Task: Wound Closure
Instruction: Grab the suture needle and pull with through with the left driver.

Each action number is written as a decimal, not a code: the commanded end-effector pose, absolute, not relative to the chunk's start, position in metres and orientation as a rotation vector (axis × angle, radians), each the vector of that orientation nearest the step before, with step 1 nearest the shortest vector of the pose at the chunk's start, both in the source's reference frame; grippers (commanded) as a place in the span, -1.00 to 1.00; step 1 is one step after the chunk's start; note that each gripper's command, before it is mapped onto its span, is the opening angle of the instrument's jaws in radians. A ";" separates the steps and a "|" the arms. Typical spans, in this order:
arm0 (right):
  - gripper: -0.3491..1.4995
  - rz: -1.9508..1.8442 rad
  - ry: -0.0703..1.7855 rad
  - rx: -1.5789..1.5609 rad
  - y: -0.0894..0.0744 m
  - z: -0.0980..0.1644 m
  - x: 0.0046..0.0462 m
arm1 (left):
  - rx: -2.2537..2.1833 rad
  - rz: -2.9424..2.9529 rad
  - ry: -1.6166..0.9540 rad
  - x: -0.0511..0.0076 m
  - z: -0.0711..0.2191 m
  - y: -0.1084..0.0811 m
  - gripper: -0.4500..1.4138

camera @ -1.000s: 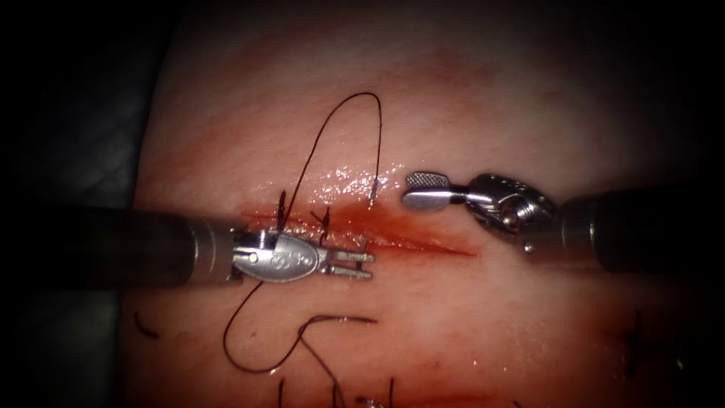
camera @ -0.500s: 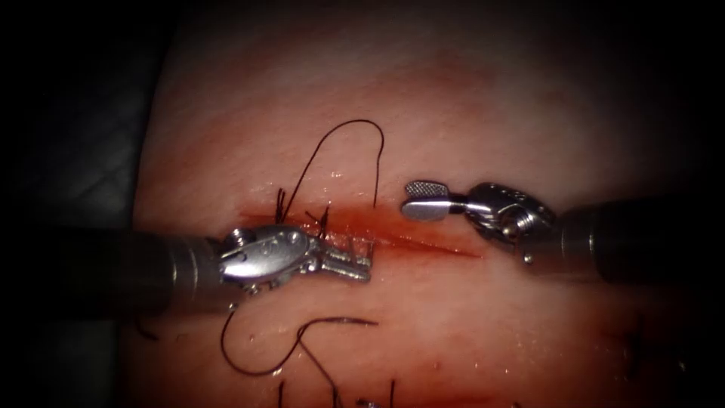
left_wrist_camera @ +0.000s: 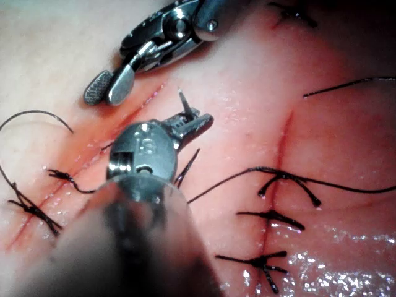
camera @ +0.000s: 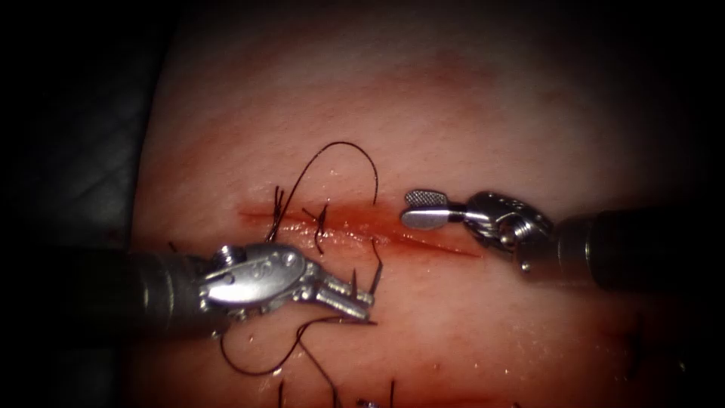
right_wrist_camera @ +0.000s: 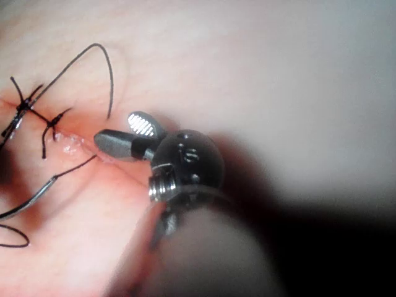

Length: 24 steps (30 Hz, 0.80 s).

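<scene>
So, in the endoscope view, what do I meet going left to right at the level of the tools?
Left hand, shut on the needle near its tip → needle, rising toward the lower edge of the cut → right hand, open, holding nothing. The stitches and thread loop overlap the left hand, so they are left out.

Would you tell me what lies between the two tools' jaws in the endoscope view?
The needle rising toward the cut lies between the left tool and right tool.
</scene>
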<state>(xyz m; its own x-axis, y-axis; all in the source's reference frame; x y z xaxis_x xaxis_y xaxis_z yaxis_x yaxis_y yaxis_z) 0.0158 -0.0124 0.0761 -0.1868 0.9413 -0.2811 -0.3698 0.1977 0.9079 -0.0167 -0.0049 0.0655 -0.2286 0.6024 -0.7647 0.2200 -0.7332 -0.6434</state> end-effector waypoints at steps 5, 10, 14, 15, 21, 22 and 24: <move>-0.06 1.341 1.203 0.637 -0.012 0.077 0.0152 | -1.952 2.241 -0.596 -0.0167 0.062 -0.003 -1.00; -0.09 1.338 1.200 0.636 -0.013 0.077 0.0150 | -2.058 2.359 -0.300 -0.0166 0.058 -0.001 -1.00; -0.11 1.340 1.194 0.639 -0.013 0.077 0.0150 | -2.072 2.429 -0.127 -0.0165 0.057 0.000 -1.00; -0.11 1.341 1.191 0.635 -0.013 0.077 0.0150 | -2.068 2.454 -0.056 -0.0165 0.056 0.001 -1.00; -0.15 1.344 1.191 0.636 -0.013 0.077 0.0150 | -2.043 2.497 0.160 -0.0159 0.054 0.006 -1.00; -0.17 1.344 1.191 0.636 -0.013 0.077 0.0150 | -2.044 2.501 0.178 -0.0158 0.054 0.006 -1.00; -0.18 1.350 1.189 0.641 -0.013 0.077 0.0150 | -2.029 2.506 0.262 -0.0155 0.053 0.008 -1.00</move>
<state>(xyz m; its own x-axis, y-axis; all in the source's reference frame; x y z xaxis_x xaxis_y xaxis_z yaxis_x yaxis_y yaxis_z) 0.0143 -0.0128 0.0767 -0.1828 0.9451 -0.2709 -0.3911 0.1830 0.9020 -0.0151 0.0077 0.0522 -0.2176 -0.1779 -0.9597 -0.0331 -0.9813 0.1894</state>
